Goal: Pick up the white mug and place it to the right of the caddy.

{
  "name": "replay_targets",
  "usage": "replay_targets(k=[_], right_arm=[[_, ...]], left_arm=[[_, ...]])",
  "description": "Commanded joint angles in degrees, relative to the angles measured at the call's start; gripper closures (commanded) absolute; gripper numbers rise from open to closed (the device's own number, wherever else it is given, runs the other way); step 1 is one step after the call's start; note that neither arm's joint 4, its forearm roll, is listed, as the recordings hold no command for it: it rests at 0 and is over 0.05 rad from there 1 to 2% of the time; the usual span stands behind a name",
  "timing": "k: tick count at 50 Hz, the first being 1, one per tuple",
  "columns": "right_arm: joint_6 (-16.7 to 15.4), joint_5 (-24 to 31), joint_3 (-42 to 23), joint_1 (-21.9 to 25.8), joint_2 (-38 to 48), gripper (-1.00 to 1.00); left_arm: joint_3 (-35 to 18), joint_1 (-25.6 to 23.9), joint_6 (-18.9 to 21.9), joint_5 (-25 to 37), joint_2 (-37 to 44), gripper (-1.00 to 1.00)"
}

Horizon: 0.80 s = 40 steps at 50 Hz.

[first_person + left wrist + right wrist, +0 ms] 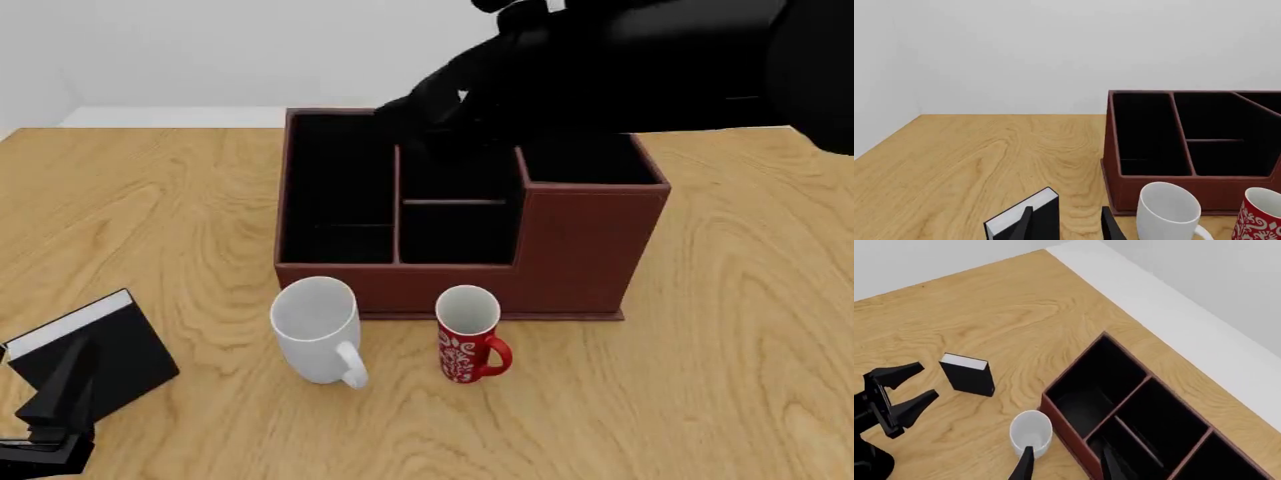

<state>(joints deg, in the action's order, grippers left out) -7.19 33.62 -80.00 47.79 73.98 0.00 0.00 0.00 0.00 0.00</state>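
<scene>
**White mug waits in front of the caddy, both grippers empty**

Low in the left wrist view, the left gripper shows spread black fingertips with nothing between them, beside a small black box. At lower right stands the white mug, glossy and rigid, just before the caddy, a red-brown box with black-lined compartments.

Across the front view, the mug stands upright at lower centre, handle toward the camera, next to a patterned red mug; the wood-grain table lies bare right of the caddy.

Near the right wrist view's bottom edge, the right gripper hangs parted above the mug. Glazed ceramic is probably slippery and breakable (the rim wall seems the surest hold).
</scene>
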Motion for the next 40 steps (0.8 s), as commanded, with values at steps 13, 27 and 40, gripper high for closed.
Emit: replay_targets(k=[13, 27, 40], right_arm=[[3.4, 4.8, -2.6, 5.0, 9.4, -1.0], [6.6, 5.5, -2.1, 7.0, 13.9, -1.0], [11.2, 2.7, 0.9, 8.8, 16.3, -1.0]], left_arm=[[0.0, 0.0, 0.0, 0.0, 0.0, -1.0], [0.0, 0.0, 0.0, 0.0, 0.0, -1.0], [0.0, 0.0, 0.0, 0.0, 0.0, -1.0]])
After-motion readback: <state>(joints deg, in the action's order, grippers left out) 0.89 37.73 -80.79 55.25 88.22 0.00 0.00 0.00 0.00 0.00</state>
